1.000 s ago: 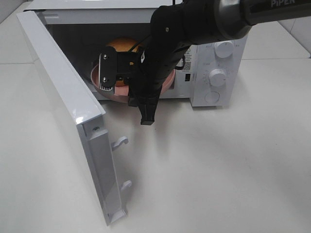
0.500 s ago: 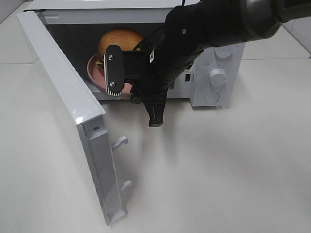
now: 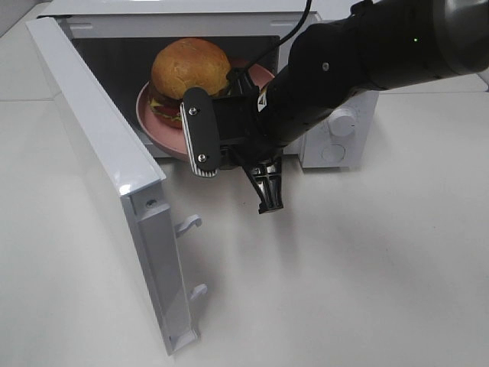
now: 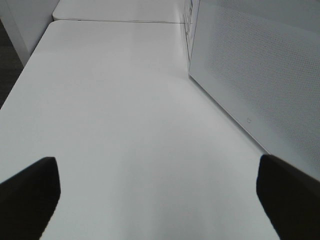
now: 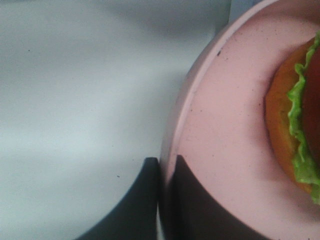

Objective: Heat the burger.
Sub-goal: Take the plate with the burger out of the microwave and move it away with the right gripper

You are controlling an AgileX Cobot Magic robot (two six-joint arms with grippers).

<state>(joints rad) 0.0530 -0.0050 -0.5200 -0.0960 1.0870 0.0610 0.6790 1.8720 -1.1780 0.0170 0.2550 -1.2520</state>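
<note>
My right end effector [image 5: 161, 200] is clamped on the rim of the pink plate [image 5: 225, 150], one dark finger on either side of its thin lip, and I hold the plate tilted in the mouth of the microwave [image 3: 336, 115]. The burger [image 3: 191, 69] sits on the plate at the plate's twelve o'clock side as the high camera shows it, partly inside the dark cavity, its lettuce frill poking out beneath the bun. I judge that the step in hand is drawing the plate out of the cavity; to do that well I should level the plate first, since the burger is loose on a smooth glazed surface and could slide, then come out slowly and low, keeping my wrist off the door frame, and let go only once the plate rests flat. The door [image 3: 99, 168] stands wide open at nine o'clock, a stiff white panel with two hooked latches on its edge. My left end effector [image 4: 160, 195] hangs with its fingers apart over the bare bench [image 4: 125, 110], holding nothing, beside the door's perforated face. The bun looks glossy and domed, the plate matte pink and shallow, the bench plain white and smooth.
</note>
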